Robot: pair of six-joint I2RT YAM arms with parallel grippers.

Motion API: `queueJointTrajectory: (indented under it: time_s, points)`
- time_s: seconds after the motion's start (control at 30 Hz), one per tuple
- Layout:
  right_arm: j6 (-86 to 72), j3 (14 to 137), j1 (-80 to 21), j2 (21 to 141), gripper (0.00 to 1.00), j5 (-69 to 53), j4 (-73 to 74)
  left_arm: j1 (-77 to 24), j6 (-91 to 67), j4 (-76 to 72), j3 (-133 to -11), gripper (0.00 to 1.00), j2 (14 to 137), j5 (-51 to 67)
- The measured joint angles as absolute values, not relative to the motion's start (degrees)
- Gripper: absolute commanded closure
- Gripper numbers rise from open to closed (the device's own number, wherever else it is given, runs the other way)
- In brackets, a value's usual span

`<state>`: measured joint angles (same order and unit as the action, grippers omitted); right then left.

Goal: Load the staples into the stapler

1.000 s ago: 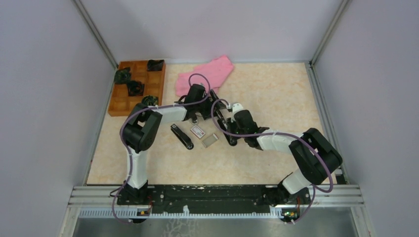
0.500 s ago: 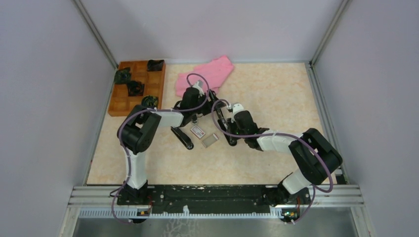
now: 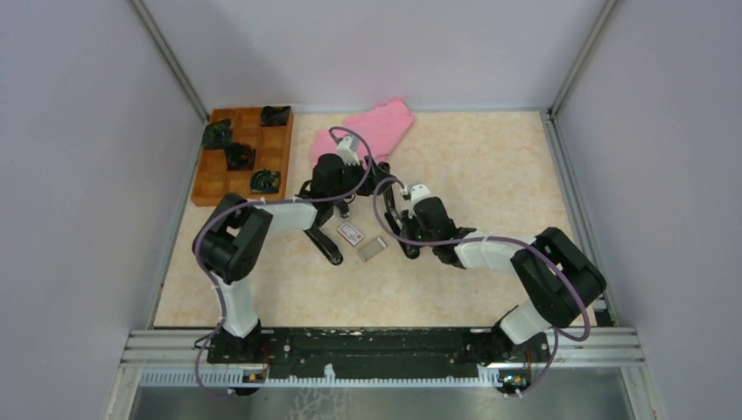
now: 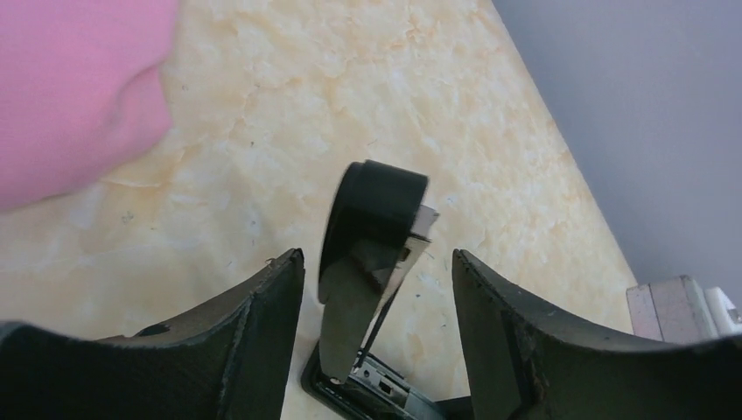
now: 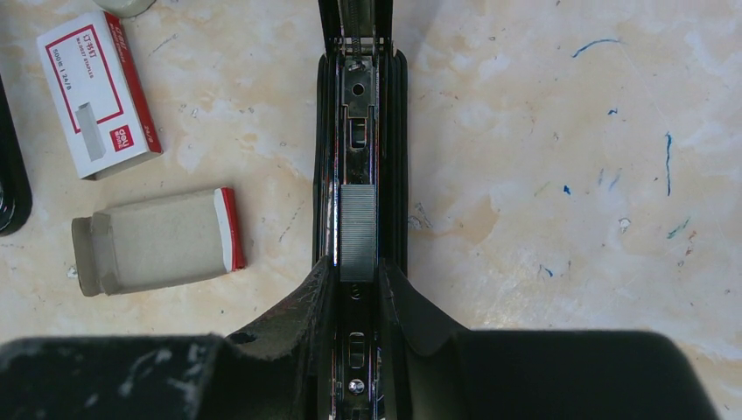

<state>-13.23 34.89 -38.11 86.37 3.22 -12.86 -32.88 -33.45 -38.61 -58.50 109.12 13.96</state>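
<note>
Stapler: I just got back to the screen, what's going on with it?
The stapler lies open. A strip of staples sits in its channel. The right gripper flanks the strip's near end, but it is unclear whether it is pinching it. The left gripper is open around the raised stapler lid, with a gap showing on each side.
</note>
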Motion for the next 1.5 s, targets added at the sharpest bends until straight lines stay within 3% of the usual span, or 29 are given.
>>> queueJointTrajectory:
  time_s: [0.27,0.83,1.5]
  points:
    - [-11.73,34.89,-38.15,86.67,0.99,3.2,-14.17,-33.08,-25.87,-38.74,-53.89,0.43,105.89,12.64]
    - [-5.43,34.89,-38.85,90.72,0.99,2.83,-22.96,-37.1,-13.5,-41.01,-51.46,0.43,102.85,8.73]
    - [-1.19,32.12,-38.87,98.35,0.97,1.04,-43.31,-44.64,0.12,-42.61,-49.04,0.42,102.19,-8.67]
